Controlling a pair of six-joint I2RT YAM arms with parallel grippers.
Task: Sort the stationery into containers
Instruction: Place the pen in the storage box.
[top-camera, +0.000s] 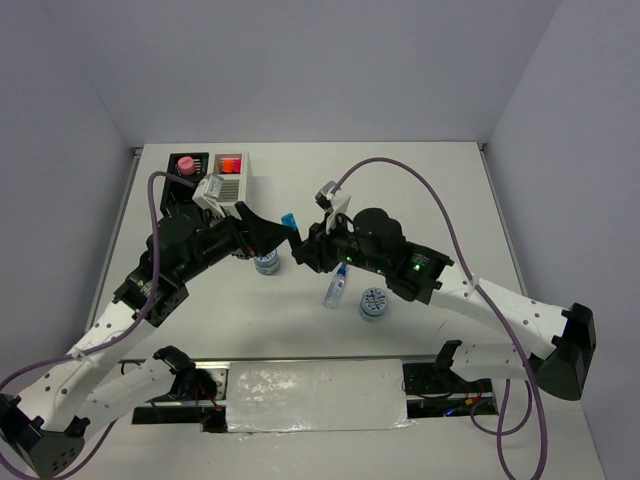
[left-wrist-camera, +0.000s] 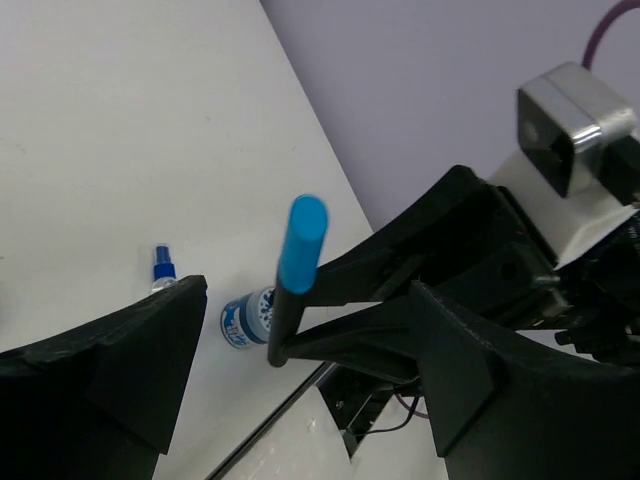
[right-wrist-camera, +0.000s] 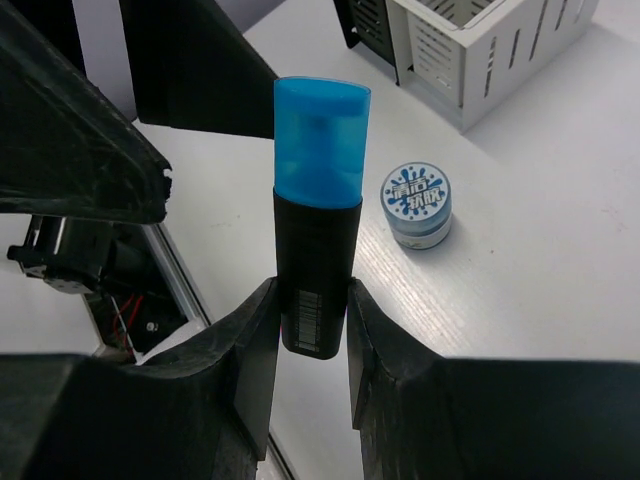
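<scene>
The right gripper (right-wrist-camera: 312, 312) is clenched on the barrel of a black highlighter with a blue cap (right-wrist-camera: 318, 200), holding it upright above the white table (top-camera: 430, 190), cap uppermost; the left gripper (left-wrist-camera: 305, 345) is released, its jaws wide apart on either side of that highlighter and touching it on neither side; below and to the right, a clear plastic tube with a blue cap (top-camera: 334, 290) lies on the table, just beside a round light-blue patterned tin (top-camera: 373, 303); a second round patterned tin (top-camera: 267, 262) sits partly under the left arm; at the far left stand the joined containers, a black slatted box (top-camera: 196, 158) holding a small pink-capped bottle (top-camera: 185, 162), and a white slatted box (top-camera: 228, 187) with something orange-red inside.
</scene>
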